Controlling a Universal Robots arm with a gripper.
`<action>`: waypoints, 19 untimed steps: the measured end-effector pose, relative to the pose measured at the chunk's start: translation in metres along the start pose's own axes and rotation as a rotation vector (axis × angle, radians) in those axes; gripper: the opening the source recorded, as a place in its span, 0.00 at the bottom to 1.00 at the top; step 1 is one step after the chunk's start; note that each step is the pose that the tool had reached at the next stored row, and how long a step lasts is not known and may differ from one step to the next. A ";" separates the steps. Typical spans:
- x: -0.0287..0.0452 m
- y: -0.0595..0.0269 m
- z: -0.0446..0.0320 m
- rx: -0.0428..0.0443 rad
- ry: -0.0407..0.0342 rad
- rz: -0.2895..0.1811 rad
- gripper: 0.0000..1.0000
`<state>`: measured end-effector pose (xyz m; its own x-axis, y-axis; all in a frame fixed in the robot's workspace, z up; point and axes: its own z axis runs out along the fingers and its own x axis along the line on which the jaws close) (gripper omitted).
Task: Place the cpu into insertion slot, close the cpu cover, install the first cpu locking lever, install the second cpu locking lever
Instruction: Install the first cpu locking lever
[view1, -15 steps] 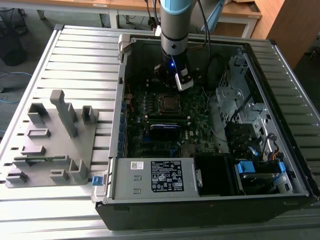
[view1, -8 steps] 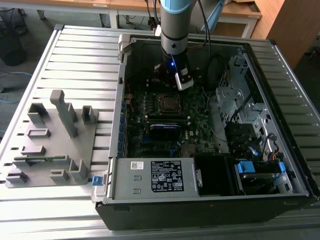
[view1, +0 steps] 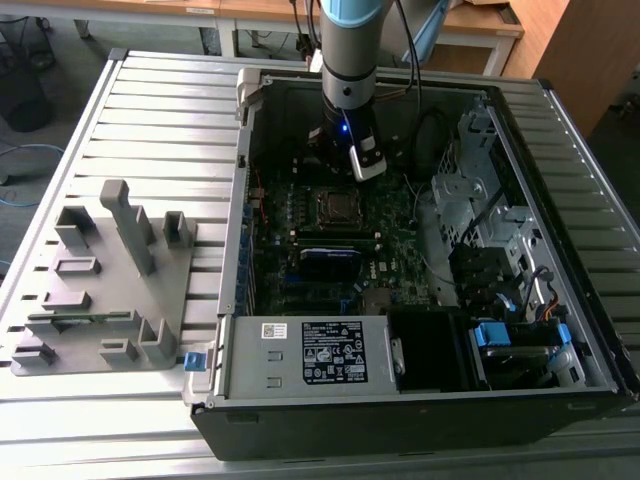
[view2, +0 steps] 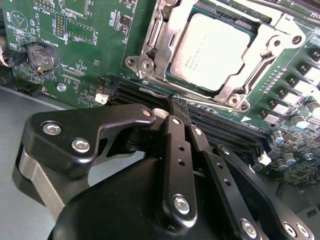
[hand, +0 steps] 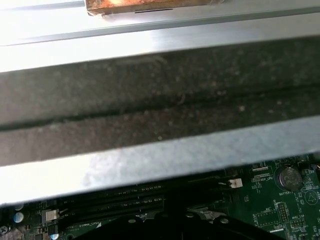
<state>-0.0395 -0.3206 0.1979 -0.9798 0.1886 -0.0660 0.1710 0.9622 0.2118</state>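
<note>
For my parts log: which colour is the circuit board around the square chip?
Green circuit board, best in the second wrist view.

This looks like a robotics lab or electronics workshop. An opened computer case (view1: 420, 260) lies on a ribbed metal surface (view1: 150, 120), beside a grey fixture block (view1: 100, 290). Wooden desks (view1: 480, 25) and loose cables (view1: 25, 160) on the floor stand behind.

My gripper (view2: 181, 112): fingers together, above the board (view2: 75, 60). Cpu (view2: 215, 52): seated in slot, cover (view2: 260, 42) closed over it.
</note>
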 end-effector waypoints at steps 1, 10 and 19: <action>0.0000 0.0000 0.0000 0.0001 -0.0007 0.003 0.11; -0.0001 -0.0006 0.0000 0.0011 -0.0031 0.014 0.11; -0.0003 -0.0021 0.0012 0.0071 -0.0039 0.013 0.11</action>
<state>-0.0394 -0.3225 0.1964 -0.9772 0.2016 -0.0671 0.1842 0.9611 0.2058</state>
